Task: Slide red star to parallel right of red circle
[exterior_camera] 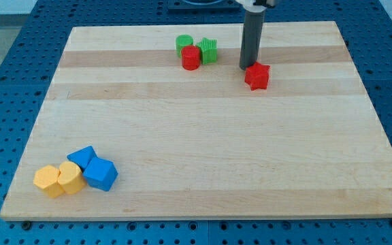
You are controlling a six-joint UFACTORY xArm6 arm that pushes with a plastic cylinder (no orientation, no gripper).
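The red star lies on the wooden board near the view's top, right of centre. The red circle stands to its left and slightly higher, touching a green circle behind it and a green star on its right. My tip rests on the board just at the red star's upper left edge, touching or almost touching it. The rod rises straight up out of the view's top.
At the view's bottom left sits a cluster: two yellow blocks and two blue blocks. The board lies on a blue perforated table.
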